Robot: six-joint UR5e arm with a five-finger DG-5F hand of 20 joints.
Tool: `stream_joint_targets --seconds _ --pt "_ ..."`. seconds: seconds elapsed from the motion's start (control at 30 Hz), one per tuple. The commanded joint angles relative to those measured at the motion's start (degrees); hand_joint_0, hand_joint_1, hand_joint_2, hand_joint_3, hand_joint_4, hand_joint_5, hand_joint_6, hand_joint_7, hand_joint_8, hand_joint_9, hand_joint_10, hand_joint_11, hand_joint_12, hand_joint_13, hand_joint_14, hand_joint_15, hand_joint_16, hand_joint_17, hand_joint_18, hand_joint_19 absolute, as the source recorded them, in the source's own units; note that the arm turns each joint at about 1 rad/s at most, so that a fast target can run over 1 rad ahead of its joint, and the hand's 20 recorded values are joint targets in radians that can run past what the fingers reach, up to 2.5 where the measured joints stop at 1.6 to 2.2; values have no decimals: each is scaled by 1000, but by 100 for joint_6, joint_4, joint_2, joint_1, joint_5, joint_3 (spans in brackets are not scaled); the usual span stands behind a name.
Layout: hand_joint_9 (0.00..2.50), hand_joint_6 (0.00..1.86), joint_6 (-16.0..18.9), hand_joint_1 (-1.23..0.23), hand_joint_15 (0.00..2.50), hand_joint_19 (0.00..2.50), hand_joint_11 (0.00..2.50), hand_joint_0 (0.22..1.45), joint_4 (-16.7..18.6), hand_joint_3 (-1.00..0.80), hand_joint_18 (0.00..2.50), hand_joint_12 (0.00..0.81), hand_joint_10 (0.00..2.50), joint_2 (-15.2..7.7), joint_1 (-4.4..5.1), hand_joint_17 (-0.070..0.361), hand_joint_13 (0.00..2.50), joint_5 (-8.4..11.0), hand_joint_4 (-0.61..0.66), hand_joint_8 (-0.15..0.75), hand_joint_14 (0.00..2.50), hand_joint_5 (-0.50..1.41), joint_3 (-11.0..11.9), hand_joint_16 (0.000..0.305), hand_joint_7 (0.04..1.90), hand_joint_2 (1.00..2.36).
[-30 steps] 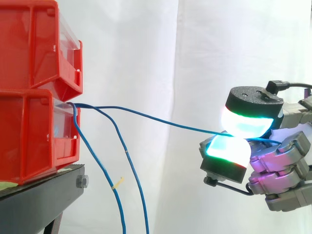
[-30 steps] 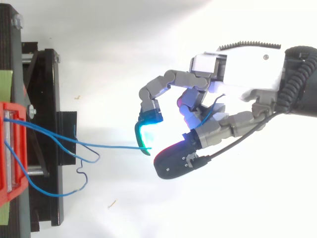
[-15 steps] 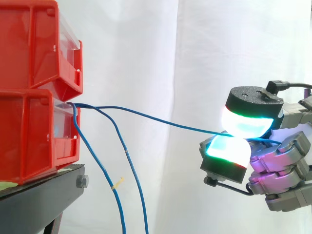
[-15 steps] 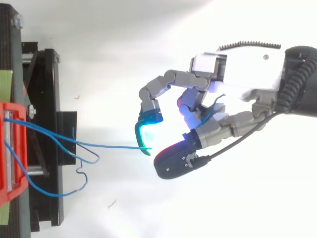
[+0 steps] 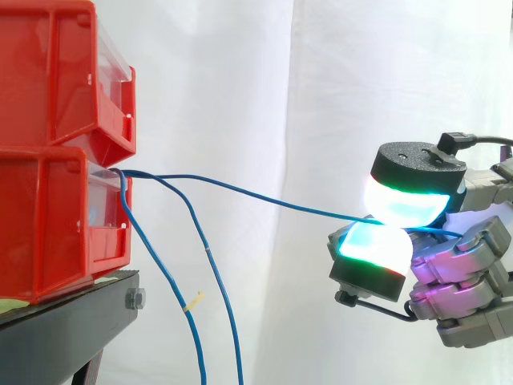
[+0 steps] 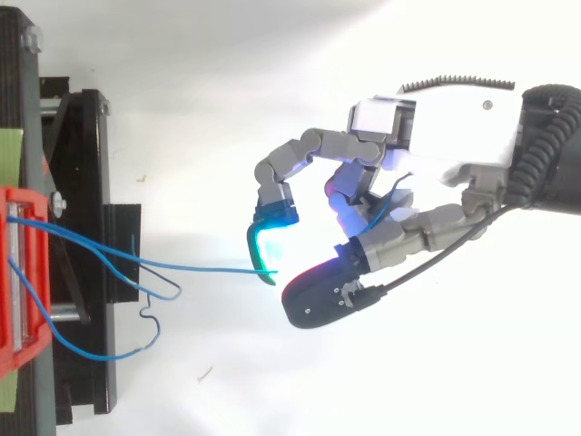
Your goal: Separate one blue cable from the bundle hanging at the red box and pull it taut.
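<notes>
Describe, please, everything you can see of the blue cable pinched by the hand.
The blue cable is thin, smooth and plastic-looking. It leaves the front of the lower red box and runs nearly straight, sloping slightly down, to the hand, pinched between glowing fingertips. A short end pokes out behind them.

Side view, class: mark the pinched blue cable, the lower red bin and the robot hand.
pinched blue cable (image 5: 264, 200), side view, mid-span
lower red bin (image 5: 48, 224), side view, side wall
robot hand (image 5: 465, 281), side view, a curled finger

Bright, even light; curtain (image 5: 240, 80) washed out; glare around glowing pads (image 6: 263, 242) in top view.
</notes>
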Motion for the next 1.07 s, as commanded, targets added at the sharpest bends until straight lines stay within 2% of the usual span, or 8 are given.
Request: stream_joint_targets --seconds 0.0,1.03 --pt "1211 866 0 -773 1534 1562 1816 644 0 -34 1296 388 1083 0 -2 92 923 1 21 336 2049 -143 0 41 1353 1032" --pt "1192 866 0 -770 1537 1540 1804 648 0 -36 1304 379 1092 0 -2 89 975 1 18 334 1948 -144 0 40 1337 1032"
